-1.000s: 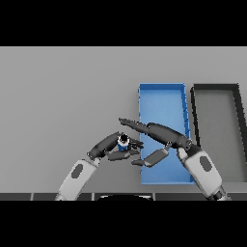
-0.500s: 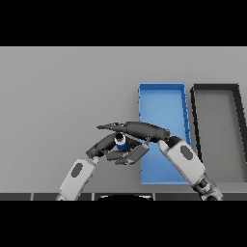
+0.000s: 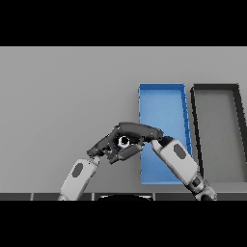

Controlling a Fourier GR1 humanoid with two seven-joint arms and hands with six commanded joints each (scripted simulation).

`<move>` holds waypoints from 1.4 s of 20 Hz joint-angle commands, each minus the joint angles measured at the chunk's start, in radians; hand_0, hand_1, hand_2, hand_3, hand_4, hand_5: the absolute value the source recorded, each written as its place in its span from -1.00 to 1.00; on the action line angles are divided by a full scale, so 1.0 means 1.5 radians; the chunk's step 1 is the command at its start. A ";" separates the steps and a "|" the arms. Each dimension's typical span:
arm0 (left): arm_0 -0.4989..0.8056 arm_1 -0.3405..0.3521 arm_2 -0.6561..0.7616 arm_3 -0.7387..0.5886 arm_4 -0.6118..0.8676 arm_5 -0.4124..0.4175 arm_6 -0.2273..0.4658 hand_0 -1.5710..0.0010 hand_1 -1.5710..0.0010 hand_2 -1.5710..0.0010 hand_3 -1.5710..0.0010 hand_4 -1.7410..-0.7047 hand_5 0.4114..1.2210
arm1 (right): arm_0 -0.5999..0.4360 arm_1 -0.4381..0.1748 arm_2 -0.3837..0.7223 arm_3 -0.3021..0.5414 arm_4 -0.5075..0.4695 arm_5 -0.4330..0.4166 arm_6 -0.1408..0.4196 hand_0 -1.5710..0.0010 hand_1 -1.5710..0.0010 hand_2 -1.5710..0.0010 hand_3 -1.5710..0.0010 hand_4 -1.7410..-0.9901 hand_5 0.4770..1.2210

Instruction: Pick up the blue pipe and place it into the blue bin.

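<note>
The blue pipe [image 3: 124,141] is a small blue piece with a pale end, held in my left hand just left of the blue bin [image 3: 161,108]. My right hand [image 3: 144,131] reaches in from the lower right across the bin's left wall. Its fingers arch over the pipe and its thumb sits under it, so they close round it. My left hand [image 3: 102,146] comes in from the lower left, with fingers curled round the pipe. Most of the pipe is hidden by the two hands.
A black bin [image 3: 217,120] stands right of the blue bin, both long and open-topped. My right forearm [image 3: 178,161] lies over the near half of the blue bin. Grey table [image 3: 62,96] stretches left and back.
My right hand has swung left from above the blue bin to over the pipe, and its straight fingers have curled down round it. My left hand has barely moved.
</note>
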 commanded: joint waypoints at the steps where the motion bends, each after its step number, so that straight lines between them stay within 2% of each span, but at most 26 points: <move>1: 0.000 -0.004 0.000 0.002 -0.005 0.004 -0.002 -1.00 -1.00 -0.97 -0.75 -0.95 1.00 | 0.006 0.002 0.001 -0.005 0.022 0.004 -0.022 -0.80 -0.80 -0.80 -0.72 -0.29 0.39; 4: -0.006 -0.007 0.002 0.013 -0.025 0.004 -0.019 -1.00 -1.00 -0.97 -0.80 -0.98 1.00 | 0.024 0.012 0.008 -0.010 0.045 0.008 -0.051 -0.90 -0.90 -0.90 -0.86 -0.32 0.69; 7: -0.006 -0.017 0.003 0.009 -0.025 0.008 -0.008 -1.00 -1.00 -0.99 -0.83 -0.99 1.00 | 0.035 0.024 -0.002 -0.021 -0.014 -0.006 -0.002 -0.95 -0.95 -0.95 -0.93 -0.34 0.84; 9: -0.001 -0.015 0.007 -0.003 -0.022 0.006 0.003 -1.00 -1.00 -0.99 -0.83 -0.98 1.00 | 0.044 0.034 -0.004 -0.024 -0.011 -0.012 0.003 -0.97 -0.97 -0.97 -0.95 -0.34 0.90; 10: -0.003 -0.011 0.013 -0.002 -0.021 0.002 -0.006 -1.00 -1.00 -0.99 -0.61 -0.99 1.00 | 0.046 0.035 -0.006 -0.028 -0.012 -0.016 0.002 -0.97 -0.97 -0.97 -0.96 -0.35 0.92; 11: -0.004 -0.007 0.013 0.003 -0.031 0.000 -0.027 -0.84 -0.74 -0.70 -0.34 -0.78 1.00 | 0.049 0.034 -0.008 -0.033 -0.003 -0.020 -0.005 -0.98 -0.98 -0.98 -0.97 -0.35 0.94; 13: 0.004 0.007 0.008 -0.009 -0.048 -0.011 -0.030 -0.20 -0.11 -0.09 0.14 -0.35 1.00 | 0.043 0.040 -0.010 -0.033 0.000 -0.023 0.008 -0.99 -0.99 -0.99 -0.98 -0.35 0.96; 14: 0.002 0.008 0.007 -0.005 -0.056 -0.023 -0.025 0.04 0.11 0.13 0.31 -0.19 1.00 | 0.043 0.047 -0.007 -0.032 0.005 -0.023 0.023 -0.99 -0.99 -0.99 -0.98 -0.35 0.97; 15: 0.000 0.009 0.011 -0.002 -0.062 -0.033 -0.014 0.23 0.29 0.30 0.45 -0.05 1.00 | 0.043 0.050 -0.011 -0.024 0.013 -0.021 0.022 -0.99 -0.99 -0.99 -0.99 -0.35 0.97; 17: -0.003 0.006 0.015 0.002 -0.062 -0.050 0.004 0.51 0.54 0.55 0.65 0.17 0.61 | 0.044 0.053 -0.020 -0.031 0.011 -0.012 0.032 -0.99 -0.99 -0.99 -0.99 -0.35 0.98; 18: -0.002 0.010 0.020 0.003 -0.057 -0.055 0.013 0.61 0.63 0.64 0.72 0.25 0.41 | 0.051 0.059 -0.017 -0.034 0.014 -0.014 0.026 -1.00 -1.00 -1.00 -0.99 -0.35 0.99; 20: -0.006 0.009 0.023 0.002 -0.053 -0.056 0.046 0.75 0.77 0.77 0.82 0.37 0.08 | 0.049 0.064 -0.024 -0.033 0.019 -0.016 0.016 -1.00 -1.00 -1.00 -1.00 -0.35 0.99; 22: -0.002 0.008 0.021 0.005 -0.057 -0.051 0.055 0.84 0.85 0.85 0.89 0.45 -0.22 | 0.051 0.068 -0.023 -0.039 0.029 -0.015 0.008 -1.00 -1.00 -1.00 -1.00 -0.36 0.99; 26: -0.002 -0.003 0.030 0.009 -0.048 -0.041 0.098 0.93 0.94 0.94 0.95 0.48 -0.59 | 0.054 0.077 -0.025 -0.039 0.034 -0.014 -0.002 -1.00 -1.00 -1.00 -1.00 -0.35 1.00; 28: -0.008 -0.007 0.030 0.019 -0.052 -0.036 0.104 0.96 0.96 0.96 0.97 0.49 -0.67 | 0.042 0.085 -0.038 -0.034 0.031 -0.022 0.015 -1.00 -1.00 -1.00 -1.00 -0.35 1.00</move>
